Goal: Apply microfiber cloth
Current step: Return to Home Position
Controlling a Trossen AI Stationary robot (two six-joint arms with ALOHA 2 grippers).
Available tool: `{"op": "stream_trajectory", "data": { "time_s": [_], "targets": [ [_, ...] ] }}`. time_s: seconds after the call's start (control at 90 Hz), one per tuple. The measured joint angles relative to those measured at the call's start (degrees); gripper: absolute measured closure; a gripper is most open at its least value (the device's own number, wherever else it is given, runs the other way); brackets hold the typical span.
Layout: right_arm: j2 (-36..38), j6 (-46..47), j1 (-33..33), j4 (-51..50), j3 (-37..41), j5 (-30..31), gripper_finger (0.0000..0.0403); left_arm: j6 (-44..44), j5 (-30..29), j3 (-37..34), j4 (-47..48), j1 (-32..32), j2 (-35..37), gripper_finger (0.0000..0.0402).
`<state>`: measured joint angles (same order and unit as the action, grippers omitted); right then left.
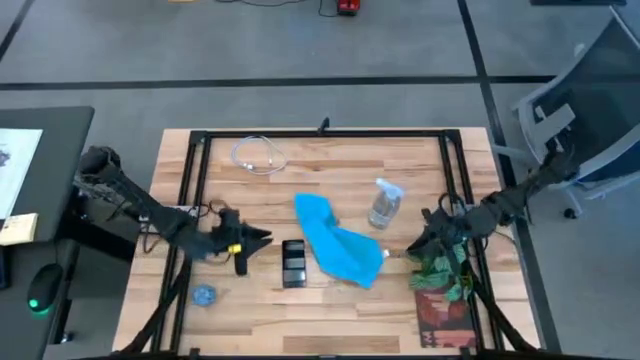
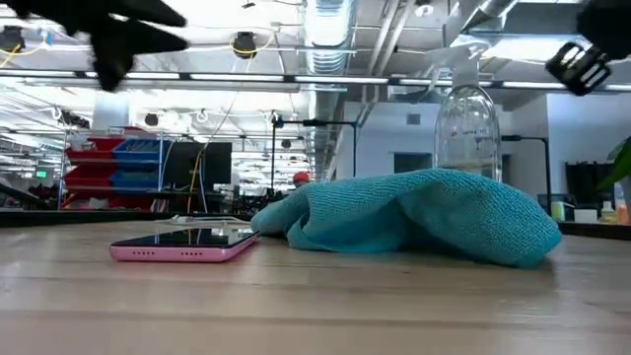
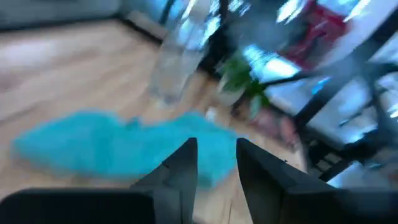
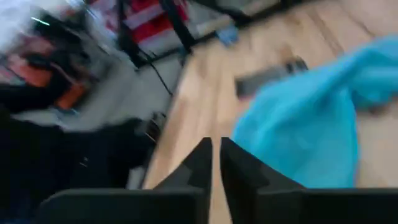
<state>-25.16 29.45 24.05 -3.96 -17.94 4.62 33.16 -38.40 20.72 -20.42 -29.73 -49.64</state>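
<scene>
The soft sky-blue microfiber cloth (image 1: 338,243) lies bunched on the wooden table (image 1: 300,310), just beside the flat black phone (image 1: 293,262) and near the clear plastic spray bottle (image 1: 384,205). My left gripper (image 1: 262,238) has its jaws a little apart and my right gripper (image 1: 415,250) has them together, both empty. I think I should lift away high and slow, so nothing gets bumped.

Nubby fabric microfiber cloth (image 2: 424,212), wood-grain table (image 2: 315,306)

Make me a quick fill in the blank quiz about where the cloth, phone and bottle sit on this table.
1. The microfiber cloth lies crumpled between the phone and the ___.
2. In the low view, the phone's edge is coloured ___.
3. In the high view, the small blue disc lies to the ___ of the phone.
Missing words: spray bottle; pink; left.
</scene>
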Motion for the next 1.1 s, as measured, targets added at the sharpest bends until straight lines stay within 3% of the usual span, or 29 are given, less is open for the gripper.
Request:
{"op": "stream_trajectory", "data": {
  "time_s": [0.089,0.244,0.422,0.678,0.944,1.1],
  "targets": [
    [1.05,-2.01,-8.19,6.90,3.90,-8.42,0.0397,-3.67,5.22,-3.75,-6.17,5.40,2.47,0.0313],
    [1.34,-6.13,-19.30,18.74,8.60,-22.24,0.0402,-7.69,9.89,-6.59,-1.75,9.55,9.54,0.0313],
    [4.07,-8.96,-25.72,19.67,11.25,-23.36,0.0402,-12.06,9.84,-9.37,8.51,8.63,23.88,0.0313],
    [13.21,-9.42,-28.58,19.48,15.85,-23.98,0.0403,-15.19,9.14,-12.54,24.92,8.41,49.74,0.0313],
    [21.46,-7.89,-30.32,15.33,17.47,-26.61,0.0403,-17.21,14.13,-13.06,28.02,8.94,49.43,0.0313],
    [23.64,-7.00,-30.31,13.75,17.48,-28.43,0.0403,-21.98,20.89,-17.60,16.44,10.67,49.53,0.0322]
  ]
}}
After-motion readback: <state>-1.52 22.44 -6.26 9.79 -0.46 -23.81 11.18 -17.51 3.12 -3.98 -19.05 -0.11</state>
